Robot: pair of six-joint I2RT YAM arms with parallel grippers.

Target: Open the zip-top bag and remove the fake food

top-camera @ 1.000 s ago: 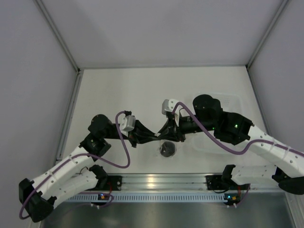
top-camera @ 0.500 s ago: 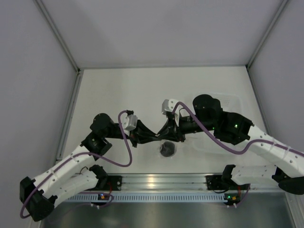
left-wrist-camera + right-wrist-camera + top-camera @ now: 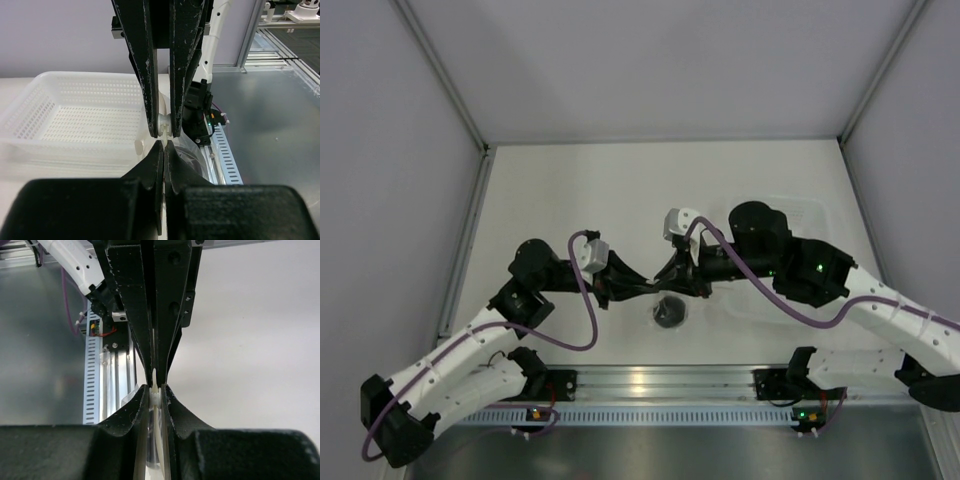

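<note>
Close to the table's (image 3: pixel 570 190) near edge, a glossy dark ball (image 3: pixel 670 314) sits inside the clear, crinkly bag (image 3: pixel 671 297). Just beyond, the left claw (image 3: pixel 638 288) and right claw (image 3: pixel 664 282) meet tip to tip, both clamped on the bag's white zip strip (image 3: pixel 164 125). A white perforated tub (image 3: pixel 812 215) stands by the right edge. The table is pale and matte, and the walls (image 3: pixel 670 70) are plain grey.

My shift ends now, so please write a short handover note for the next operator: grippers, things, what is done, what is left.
Left gripper: shut, apparently pinching the top edge of the zip-top bag.
Right gripper: shut on the same edge, tip to tip with the left.
Fake food: in the bag, just below the tips.
Done: both sides gripped.
Left: pull the bag open, take the food out.
</note>
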